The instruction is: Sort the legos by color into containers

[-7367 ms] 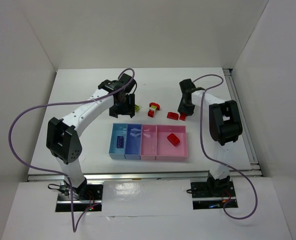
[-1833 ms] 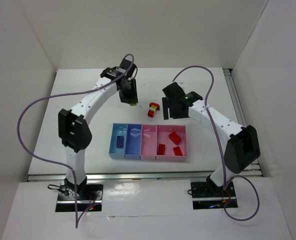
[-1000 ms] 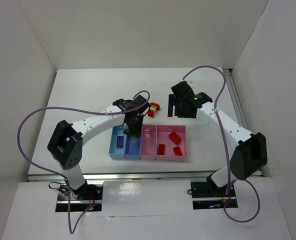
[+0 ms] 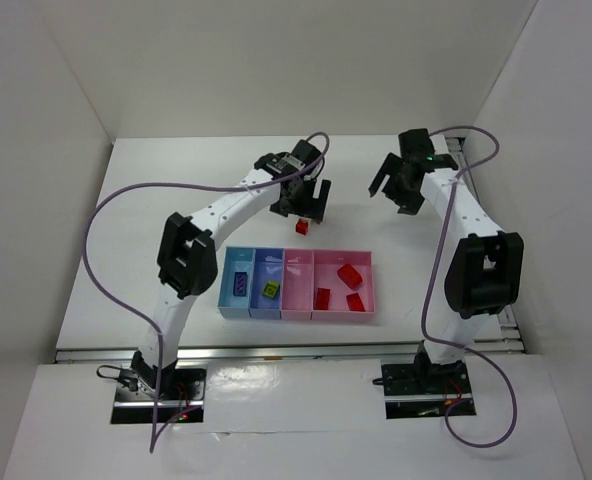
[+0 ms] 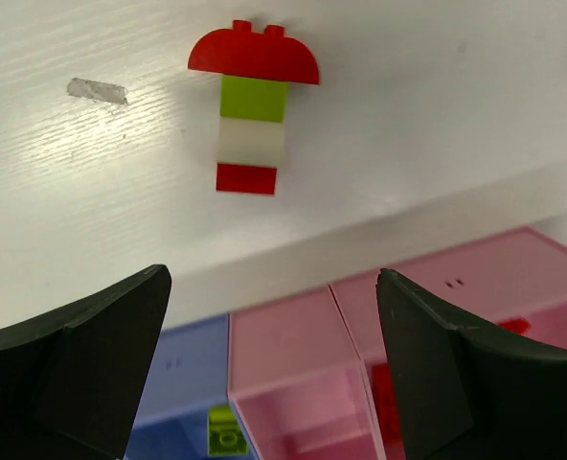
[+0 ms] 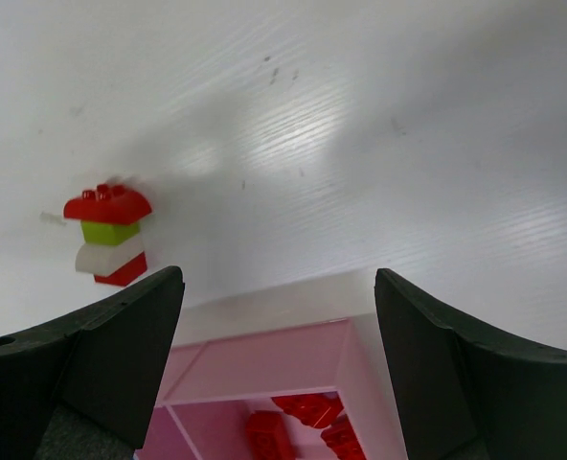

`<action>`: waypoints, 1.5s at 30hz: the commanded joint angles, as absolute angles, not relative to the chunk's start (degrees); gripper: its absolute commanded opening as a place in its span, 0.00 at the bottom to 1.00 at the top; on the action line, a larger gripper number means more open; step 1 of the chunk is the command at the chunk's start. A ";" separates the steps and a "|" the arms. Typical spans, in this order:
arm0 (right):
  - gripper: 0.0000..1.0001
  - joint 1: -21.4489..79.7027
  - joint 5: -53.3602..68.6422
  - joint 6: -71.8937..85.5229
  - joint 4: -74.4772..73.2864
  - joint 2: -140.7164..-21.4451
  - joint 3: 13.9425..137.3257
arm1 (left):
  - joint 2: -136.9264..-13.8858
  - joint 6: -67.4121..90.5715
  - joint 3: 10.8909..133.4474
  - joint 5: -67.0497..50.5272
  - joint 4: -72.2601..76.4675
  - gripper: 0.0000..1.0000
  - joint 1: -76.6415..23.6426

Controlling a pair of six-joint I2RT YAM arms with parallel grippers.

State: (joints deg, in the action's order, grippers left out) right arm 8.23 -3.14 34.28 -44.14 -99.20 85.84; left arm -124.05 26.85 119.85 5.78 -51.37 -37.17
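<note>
A small stack of legos (image 5: 252, 120) lies on its side on the white table: red arch at one end, then yellow-green, pale, and red. In the top view it shows as a red spot (image 4: 302, 227) just in front of my left gripper (image 4: 298, 207), which hangs open and empty (image 5: 272, 287). The containers sit in a row: light blue tray (image 4: 226, 295) with a dark blue brick (image 4: 240, 284), darker blue tray (image 4: 259, 300) with a yellow-green brick (image 4: 271, 290), a bare pink tray (image 4: 296, 285), and a wider pink tray (image 4: 366, 295) with three red bricks (image 4: 349, 275). My right gripper (image 4: 397, 195) is open and empty, back right of the stack (image 6: 108, 235).
White walls enclose the table on three sides. Purple cables loop over both arms. A small pale mark (image 5: 97, 91) lies on the table left of the stack. The trays' far walls stand between the arm bases and the stack.
My left gripper opened and let go of the yellow-green brick, which now lies in the darker blue tray. It then moved back to just behind the stack. The right arm swung back and right.
</note>
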 commanded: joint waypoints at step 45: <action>0.88 3.34 0.70 32.78 -42.36 -98.79 86.13 | -139.58 21.09 123.31 5.10 -44.56 0.33 -36.12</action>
State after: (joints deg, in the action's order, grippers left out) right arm 3.75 0.32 33.36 -43.75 -98.85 85.01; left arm -139.90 22.15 123.48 7.46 -46.17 -36.03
